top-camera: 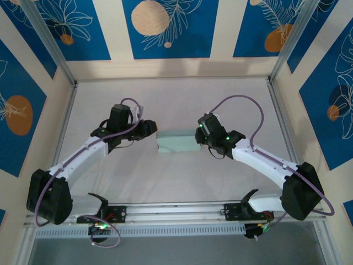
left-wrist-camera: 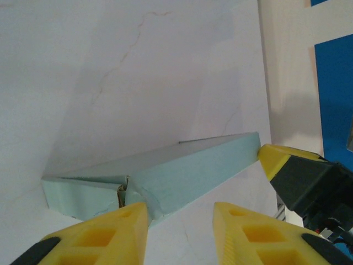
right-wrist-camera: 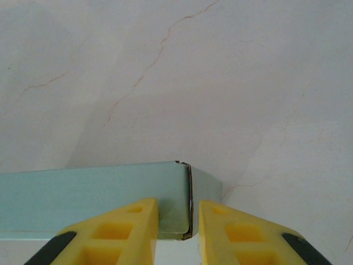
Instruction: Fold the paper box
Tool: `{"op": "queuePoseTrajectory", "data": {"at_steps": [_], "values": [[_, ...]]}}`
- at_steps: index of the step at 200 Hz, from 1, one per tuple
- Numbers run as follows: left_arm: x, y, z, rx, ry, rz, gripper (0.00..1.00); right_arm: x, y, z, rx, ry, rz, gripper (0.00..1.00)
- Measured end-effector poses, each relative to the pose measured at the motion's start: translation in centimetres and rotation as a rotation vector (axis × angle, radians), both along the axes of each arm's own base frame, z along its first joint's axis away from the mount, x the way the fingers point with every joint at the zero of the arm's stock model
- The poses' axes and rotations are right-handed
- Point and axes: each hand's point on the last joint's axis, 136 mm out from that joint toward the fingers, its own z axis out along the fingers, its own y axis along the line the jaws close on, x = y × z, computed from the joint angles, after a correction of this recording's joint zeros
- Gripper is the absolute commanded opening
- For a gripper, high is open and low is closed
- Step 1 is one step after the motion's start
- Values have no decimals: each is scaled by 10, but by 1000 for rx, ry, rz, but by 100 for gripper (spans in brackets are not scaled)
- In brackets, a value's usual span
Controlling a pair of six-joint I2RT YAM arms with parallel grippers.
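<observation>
1. The left gripper (left-wrist-camera: 180, 215) is held with its jaws spread.
2. The paper box (left-wrist-camera: 187, 171) is located just ahead of those jaws, its creased end beside one fingertip.
3. The right gripper (right-wrist-camera: 178, 210) is pinched on the opposite end corner.

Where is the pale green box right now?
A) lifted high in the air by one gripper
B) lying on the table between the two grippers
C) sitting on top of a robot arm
B: the box lies flat on the table, with the left gripper at one end and the right gripper at the other.
</observation>
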Motion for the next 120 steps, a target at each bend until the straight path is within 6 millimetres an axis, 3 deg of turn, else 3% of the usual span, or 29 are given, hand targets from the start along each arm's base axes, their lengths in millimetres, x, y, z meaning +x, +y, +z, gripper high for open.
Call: {"op": "queuePoseTrajectory", "data": {"at_steps": [45,120], "values": [[-2,1,-20,24,78,-6,34,0,0,1,-6,0,5,28],[2,-1,-17,-4,81,4,26,-1,0,1,-10,2,9,28]]}}
